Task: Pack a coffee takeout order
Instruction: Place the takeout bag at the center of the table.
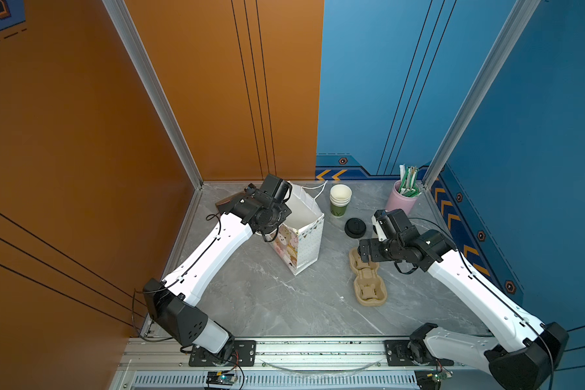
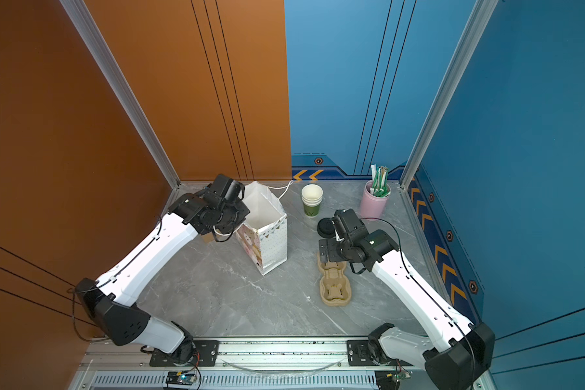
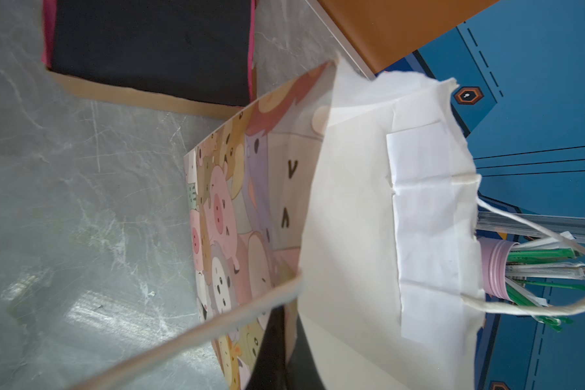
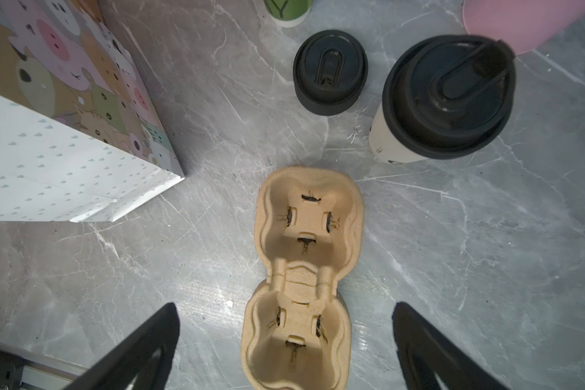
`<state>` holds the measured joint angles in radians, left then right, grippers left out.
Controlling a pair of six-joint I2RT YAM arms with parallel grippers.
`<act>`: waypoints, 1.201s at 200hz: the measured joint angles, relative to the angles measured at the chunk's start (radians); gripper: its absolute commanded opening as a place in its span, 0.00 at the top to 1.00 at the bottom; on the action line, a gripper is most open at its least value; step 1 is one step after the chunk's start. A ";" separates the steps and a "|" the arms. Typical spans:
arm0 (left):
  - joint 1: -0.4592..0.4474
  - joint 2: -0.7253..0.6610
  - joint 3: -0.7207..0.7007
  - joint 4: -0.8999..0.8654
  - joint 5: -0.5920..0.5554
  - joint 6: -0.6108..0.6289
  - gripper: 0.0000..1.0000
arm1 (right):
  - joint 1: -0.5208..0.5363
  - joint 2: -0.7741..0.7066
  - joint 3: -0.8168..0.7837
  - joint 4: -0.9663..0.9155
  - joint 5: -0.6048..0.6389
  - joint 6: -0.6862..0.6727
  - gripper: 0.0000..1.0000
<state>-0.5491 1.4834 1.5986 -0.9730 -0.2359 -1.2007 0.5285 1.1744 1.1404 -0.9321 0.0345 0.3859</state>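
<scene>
The left gripper (image 3: pixel 284 341) was clamped on the rim of the one open paper bag (image 1: pixel 304 243) left of centre, beside a brown box (image 3: pixel 142 98) holding a black napkin (image 3: pixel 149 44) on pink napkins (image 3: pixel 48 33). The right gripper (image 4: pixel 284 304) hung wide open over the one two-hole cup tray (image 4: pixel 304 236). The one lidded cup (image 4: pixel 446 101) stood just right of one spare lid (image 4: pixel 330 71), with one stack of bare cups (image 1: pixel 340 199) and one pink pot (image 1: pixel 401 202) of straws (image 1: pixel 409 180) farther back.

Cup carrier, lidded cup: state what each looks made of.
Cup carrier: likely moulded paper pulp, matte tan, fibrous rough edges. Cup: seems paper, smooth off-white wall. Its lid: probably plastic, black, faint sheen, crisp moulded ridges.
</scene>
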 measured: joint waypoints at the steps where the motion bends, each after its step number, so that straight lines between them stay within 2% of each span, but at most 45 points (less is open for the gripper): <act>1: 0.000 -0.002 -0.002 0.000 -0.001 -0.002 1.00 | 0.001 0.000 -0.001 0.000 0.001 0.000 0.06; 39: 0.000 -0.075 -0.077 -0.005 -0.014 -0.039 1.00 | 0.016 0.024 -0.062 0.001 0.011 0.026 0.16; 116: 0.006 -0.079 -0.116 -0.003 -0.014 -0.047 1.00 | 0.026 0.093 -0.157 0.022 0.010 0.058 0.33; 152: 0.009 -0.079 -0.116 -0.003 -0.013 -0.046 0.79 | 0.036 0.114 -0.173 0.047 0.011 0.060 0.36; 240: 0.014 -0.079 -0.103 -0.004 -0.014 -0.022 0.46 | 0.036 0.150 -0.191 0.091 0.011 0.058 0.37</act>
<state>-0.5350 1.4044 1.4956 -0.9768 -0.2501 -1.2224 0.5648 1.3243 0.9497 -0.8413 0.0452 0.4435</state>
